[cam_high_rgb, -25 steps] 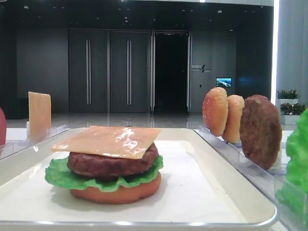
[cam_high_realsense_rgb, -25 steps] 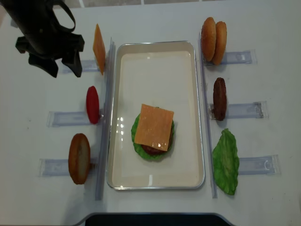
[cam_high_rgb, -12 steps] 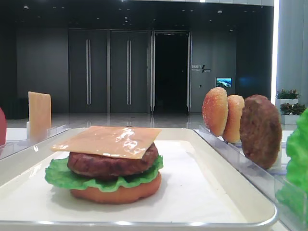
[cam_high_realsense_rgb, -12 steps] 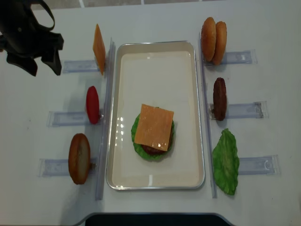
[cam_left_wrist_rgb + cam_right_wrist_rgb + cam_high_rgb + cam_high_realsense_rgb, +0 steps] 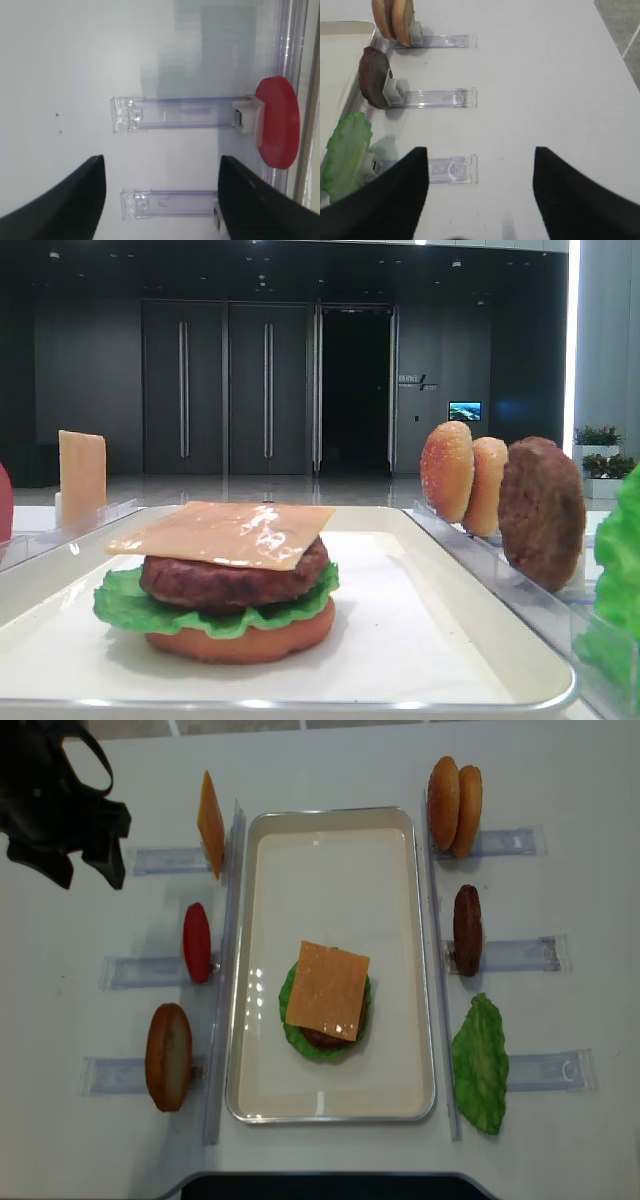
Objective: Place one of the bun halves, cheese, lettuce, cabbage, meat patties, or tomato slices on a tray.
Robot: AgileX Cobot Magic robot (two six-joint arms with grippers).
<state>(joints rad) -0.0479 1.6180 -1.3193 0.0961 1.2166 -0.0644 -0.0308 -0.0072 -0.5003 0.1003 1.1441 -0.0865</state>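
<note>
On the cream tray (image 5: 330, 850) stands a stack: bun half (image 5: 240, 642), lettuce (image 5: 125, 605), meat patty (image 5: 235, 580) and a cheese slice (image 5: 327, 989) on top. My left gripper (image 5: 90, 875) hovers open and empty at the far left, away from the upright cheese (image 5: 210, 823). In the left wrist view the gripper (image 5: 161, 159) hangs over clear racks beside the red tomato slice (image 5: 277, 122). The right gripper (image 5: 480, 150) is open and empty over the table, right of the lettuce leaf (image 5: 345, 152).
Clear racks flank the tray. On the left stand a tomato slice (image 5: 197, 942) and a bun half (image 5: 168, 1056). The right side holds two bun halves (image 5: 454, 792), a patty (image 5: 466, 929) and lettuce (image 5: 481, 1063).
The left gripper has moved left, away from the upright cheese slice, and is still moving. The stack on the tray has not moved.
</note>
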